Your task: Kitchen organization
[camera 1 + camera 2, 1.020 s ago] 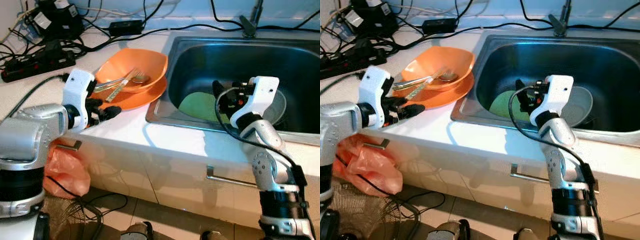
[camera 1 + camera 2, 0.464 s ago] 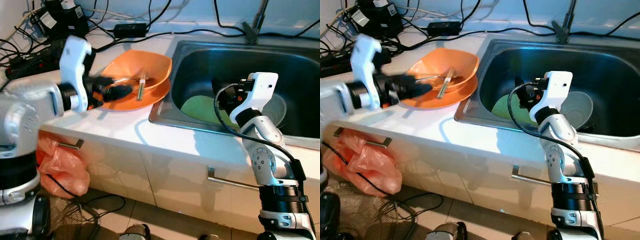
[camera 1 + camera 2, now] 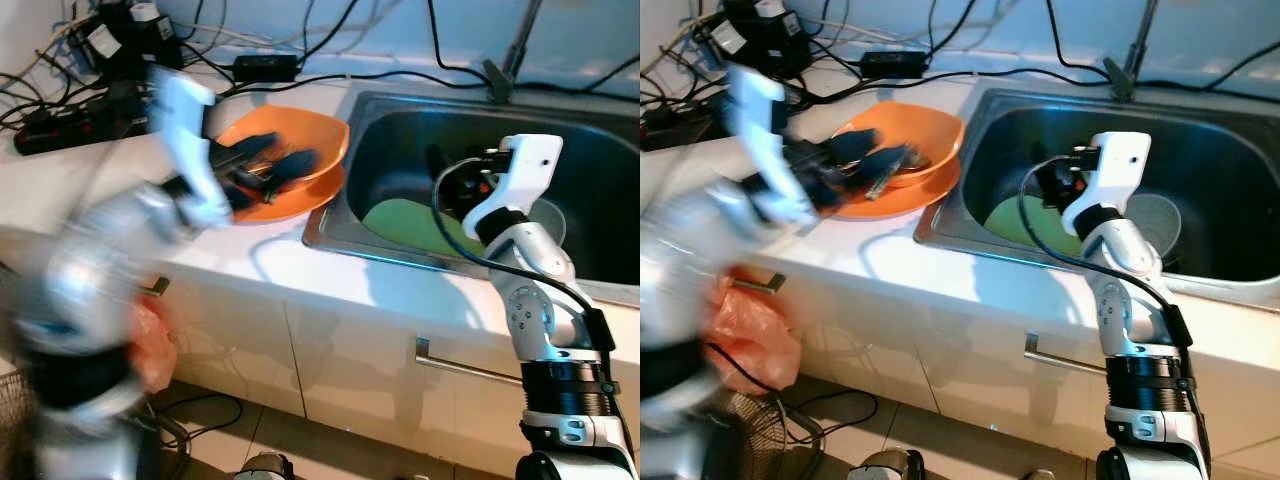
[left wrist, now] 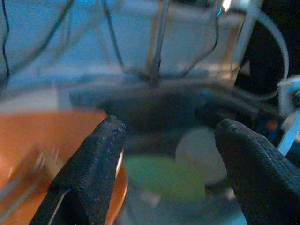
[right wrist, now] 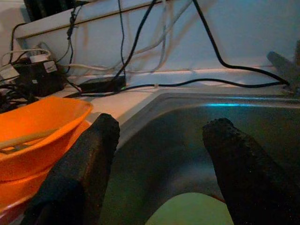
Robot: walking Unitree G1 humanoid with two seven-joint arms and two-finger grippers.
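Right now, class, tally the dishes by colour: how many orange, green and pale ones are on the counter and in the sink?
Orange: 2, the bowl and the plate under it
Green: 1, the plate in the sink
Pale: 1, the bowl in the sink
Total: 4

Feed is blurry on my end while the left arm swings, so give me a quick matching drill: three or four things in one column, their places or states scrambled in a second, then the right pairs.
Things:
1. orange bowl
2. green plate
3. left gripper
4. right gripper

Places or states:
A. lying on the floor of the sink
B. open, held over the sink
C. on the counter beside the sink, stacked on an orange plate
D. motion-blurred, over the orange bowl, fingers apart

Pairs: 1-C, 2-A, 3-D, 4-B
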